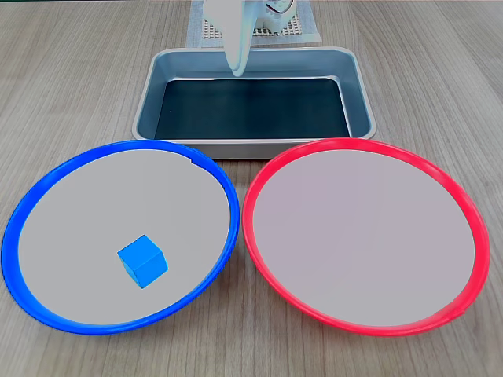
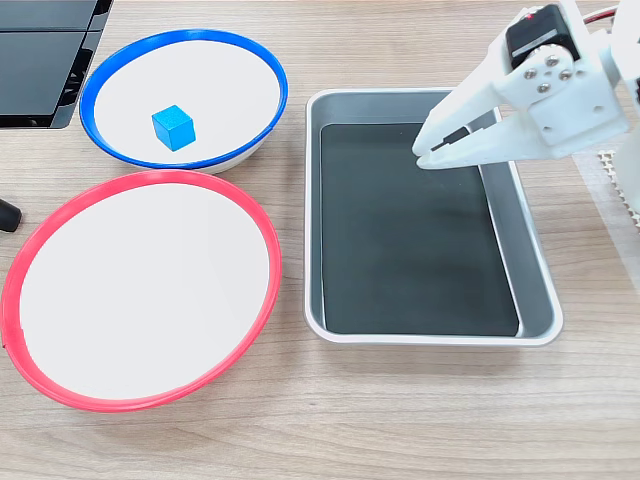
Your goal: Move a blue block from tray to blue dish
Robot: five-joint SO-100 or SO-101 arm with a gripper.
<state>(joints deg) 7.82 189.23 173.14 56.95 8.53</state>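
The blue block point(image 1: 143, 261) point(image 2: 173, 127) lies inside the blue dish point(image 1: 47, 181) point(image 2: 180, 36), resting on its pale centre, a little off the middle. The grey tray point(image 1: 251, 145) point(image 2: 312, 200) holds nothing on its black bottom. My white gripper point(image 1: 238, 71) point(image 2: 420, 156) hangs above the tray's far part as a fixed view shows it, well away from the block. Its fingertips meet and nothing is between them.
A red-rimmed dish point(image 1: 259, 236) point(image 2: 30, 250) sits beside the blue one, just in front of the tray. A black flat device point(image 2: 40, 60) lies at one table corner, and a small dark object point(image 2: 8, 215) at the edge. The arm stands on a white mesh base point(image 1: 302, 31).
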